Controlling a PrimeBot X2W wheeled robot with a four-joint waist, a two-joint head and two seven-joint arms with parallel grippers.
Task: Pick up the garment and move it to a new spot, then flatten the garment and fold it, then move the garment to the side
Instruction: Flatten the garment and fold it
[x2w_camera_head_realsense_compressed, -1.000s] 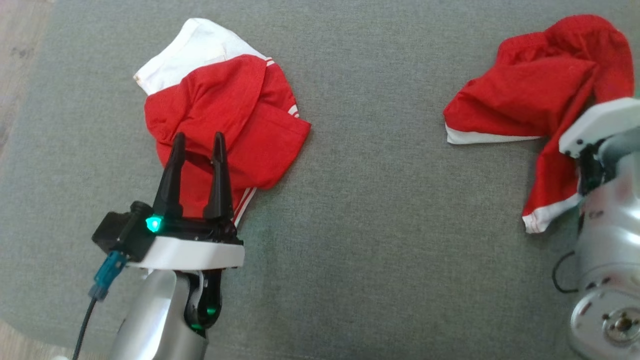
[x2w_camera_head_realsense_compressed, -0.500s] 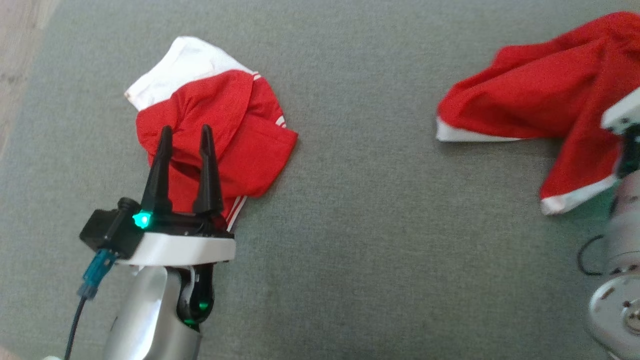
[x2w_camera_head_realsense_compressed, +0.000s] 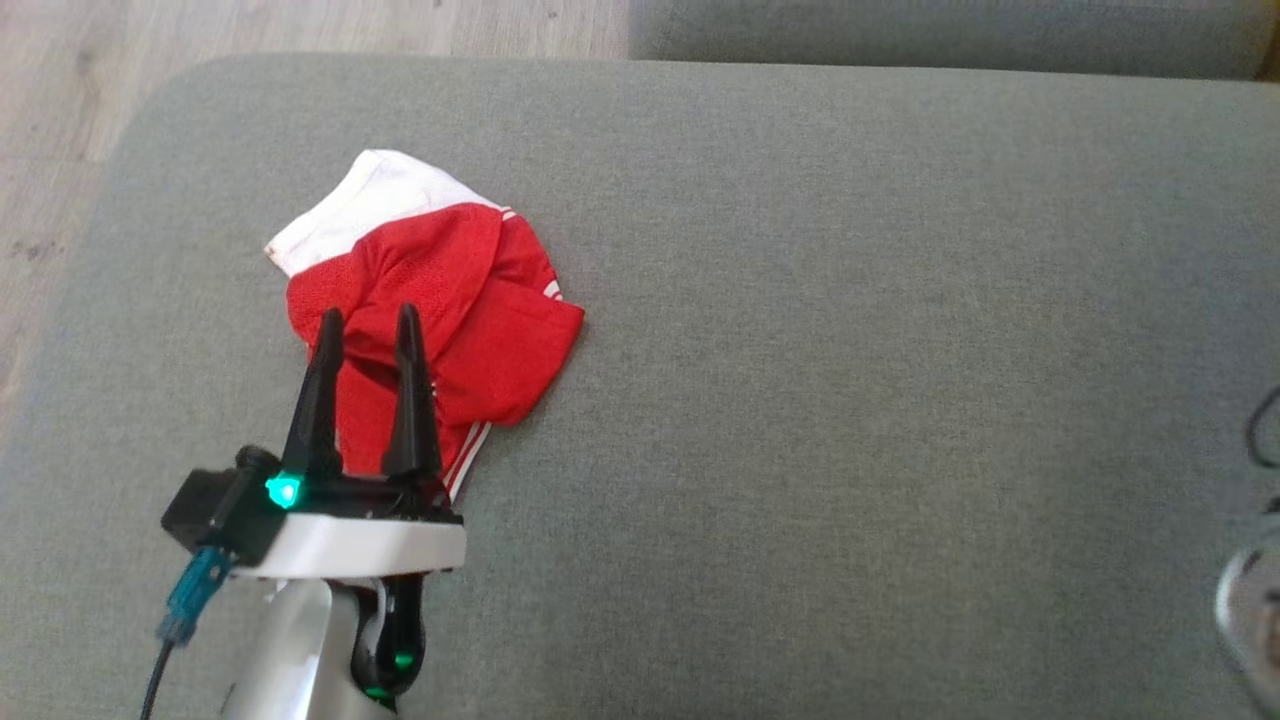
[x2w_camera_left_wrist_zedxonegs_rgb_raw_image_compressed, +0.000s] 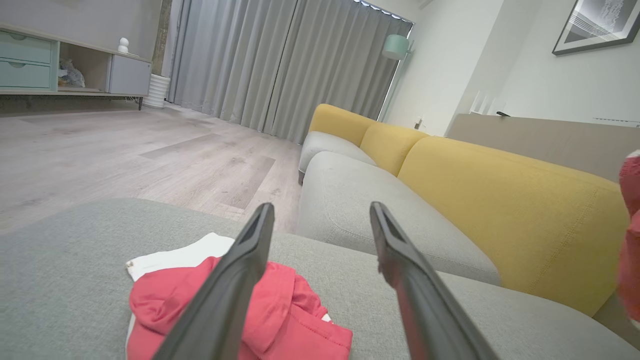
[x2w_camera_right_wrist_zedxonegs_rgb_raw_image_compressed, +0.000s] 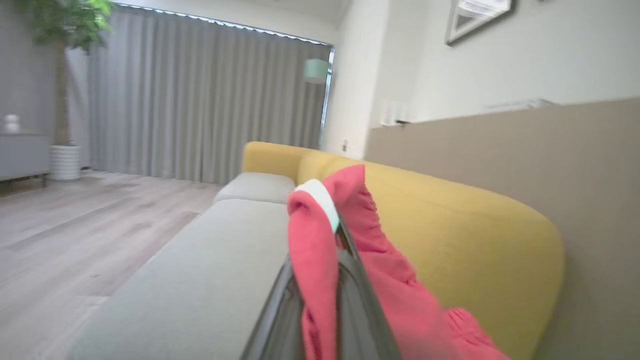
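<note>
This is looking like a home's living room: a long sofa (x2w_camera_left_wrist_zedxonegs_rgb_raw_image_compressed: 500, 200) with yellow backs and grey seats is stretching away, grey curtains (x2w_camera_left_wrist_zedxonegs_rgb_raw_image_compressed: 280, 65) are hanging down to the pale wooden floor (x2w_camera_left_wrist_zedxonegs_rgb_raw_image_compressed: 125, 150), and a teal-shaded lamp (x2w_camera_left_wrist_zedxonegs_rgb_raw_image_compressed: 396, 46) is standing in the corner. A framed picture (x2w_camera_left_wrist_zedxonegs_rgb_raw_image_compressed: 595, 22) is hanging above, and a low sideboard (x2w_camera_left_wrist_zedxonegs_rgb_raw_image_compressed: 25, 60) with drawers is sitting across the floor by a potted plant (x2w_camera_right_wrist_zedxonegs_rgb_raw_image_compressed: 60, 20).
</note>
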